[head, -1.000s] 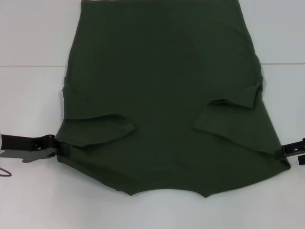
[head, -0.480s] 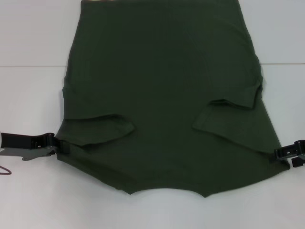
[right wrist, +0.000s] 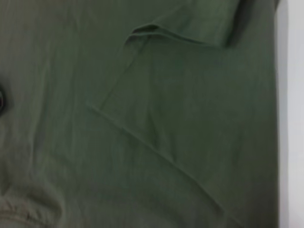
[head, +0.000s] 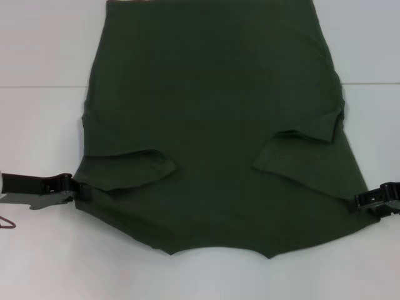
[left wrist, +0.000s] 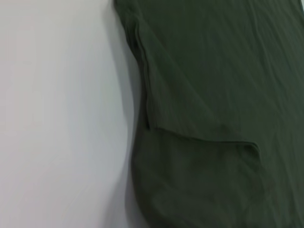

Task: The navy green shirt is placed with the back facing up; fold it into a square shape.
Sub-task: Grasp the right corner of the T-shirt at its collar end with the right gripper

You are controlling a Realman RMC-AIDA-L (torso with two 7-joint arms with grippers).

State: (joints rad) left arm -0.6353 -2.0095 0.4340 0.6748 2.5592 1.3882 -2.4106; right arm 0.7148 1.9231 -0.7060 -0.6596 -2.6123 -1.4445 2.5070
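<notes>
Bright even light, soft wrist-view blur

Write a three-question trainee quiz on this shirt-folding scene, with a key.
1. True or false: both sleeves of the navy green shirt are folded inward onto its body.
2. Where is the left gripper? A) at the shirt's left edge B) above the collar C) parked off the table
3. Fill in: the right gripper is at the shirt's ____ edge.

Key: 1 true; 2 A; 3 right.
</notes>
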